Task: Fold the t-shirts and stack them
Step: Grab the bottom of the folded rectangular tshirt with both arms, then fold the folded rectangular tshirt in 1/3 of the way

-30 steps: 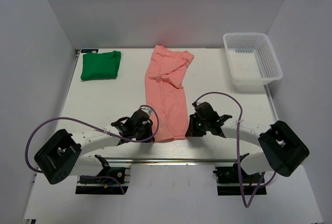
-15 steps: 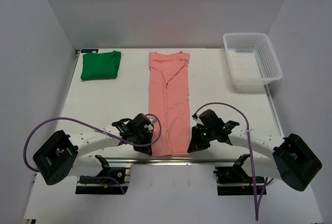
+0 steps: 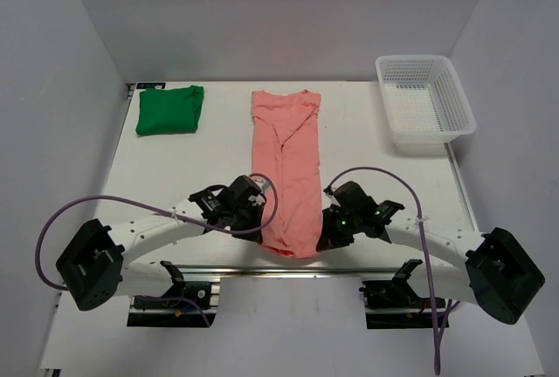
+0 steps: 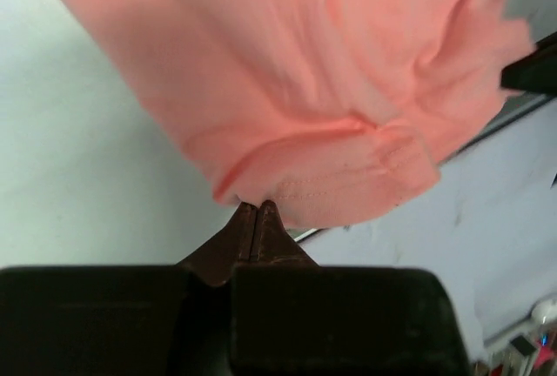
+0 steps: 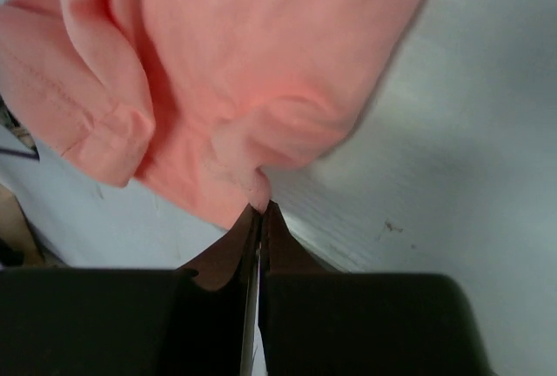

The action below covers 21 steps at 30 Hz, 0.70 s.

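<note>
The salmon-pink t-shirt lies as a long narrow strip down the middle of the table, collar end far, hem end near. My left gripper is shut on the hem's left corner. My right gripper is shut on the hem's right corner. Both hold the hem lifted, and it sags between them just inside the table's near edge. The bright green t-shirt lies folded at the far left, away from both grippers.
A white mesh basket stands at the far right corner. The table's front rail runs just in front of the hanging hem. White walls close in the left, back and right sides.
Both grippers pulled the hem toward the near edge, stretching the crumpled shirt straight, then rose and moved a little forward, so the hem now sags between them.
</note>
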Available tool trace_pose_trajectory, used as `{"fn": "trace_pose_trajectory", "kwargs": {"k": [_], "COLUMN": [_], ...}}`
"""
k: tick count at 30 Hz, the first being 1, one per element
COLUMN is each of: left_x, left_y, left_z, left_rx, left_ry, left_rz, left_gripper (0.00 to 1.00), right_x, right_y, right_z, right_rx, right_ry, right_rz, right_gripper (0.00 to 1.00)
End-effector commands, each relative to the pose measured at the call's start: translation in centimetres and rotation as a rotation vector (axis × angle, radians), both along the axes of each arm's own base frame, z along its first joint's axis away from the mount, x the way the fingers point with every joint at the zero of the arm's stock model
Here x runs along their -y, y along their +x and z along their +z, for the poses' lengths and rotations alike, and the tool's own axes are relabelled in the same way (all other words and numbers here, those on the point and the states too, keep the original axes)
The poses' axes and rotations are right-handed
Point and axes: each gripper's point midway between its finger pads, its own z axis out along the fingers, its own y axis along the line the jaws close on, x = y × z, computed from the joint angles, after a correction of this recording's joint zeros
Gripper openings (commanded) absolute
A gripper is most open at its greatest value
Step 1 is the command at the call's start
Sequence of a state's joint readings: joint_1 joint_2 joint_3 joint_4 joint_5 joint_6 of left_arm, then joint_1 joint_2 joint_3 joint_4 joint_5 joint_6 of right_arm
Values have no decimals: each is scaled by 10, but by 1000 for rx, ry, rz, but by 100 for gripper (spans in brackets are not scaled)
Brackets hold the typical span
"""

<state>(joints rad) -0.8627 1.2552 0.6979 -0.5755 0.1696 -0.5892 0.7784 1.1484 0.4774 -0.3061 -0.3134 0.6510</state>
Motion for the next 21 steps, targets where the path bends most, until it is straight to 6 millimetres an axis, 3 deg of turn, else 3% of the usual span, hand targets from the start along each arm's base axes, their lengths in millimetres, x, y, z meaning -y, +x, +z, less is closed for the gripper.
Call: {"fn": "trace_pose_trajectory", "kwargs": {"k": [1, 7, 11, 12, 14, 15, 21], "left_x": [-3, 2, -15, -15, -15, -14, -19], "left_y": [40, 88, 117, 137, 140, 150, 190], "left_z": [18, 51, 64, 79, 75, 83, 95], "left_rx": [132, 302, 385, 432, 430, 452, 528], "left_ry": [27, 41, 160, 194, 221, 224, 284], "left_rz": [136, 275, 358, 383, 375, 386, 426], "left_gripper": [0, 0, 2, 2, 2, 2, 3], "right_x": [-18, -16, -13, -13, -13, -15, -14], "right_y": [47, 99, 138, 155, 159, 170, 202], "right_z": [27, 54, 78, 88, 82, 95, 108], "right_rx": [173, 354, 478, 519, 512, 538, 587], "right_ry": [16, -41, -91, -108, -132, -122, -164], "right_rz": [-46, -162, -241, -264, -261, -270, -312], "right_gripper": [0, 0, 0, 0, 0, 0, 0]}}
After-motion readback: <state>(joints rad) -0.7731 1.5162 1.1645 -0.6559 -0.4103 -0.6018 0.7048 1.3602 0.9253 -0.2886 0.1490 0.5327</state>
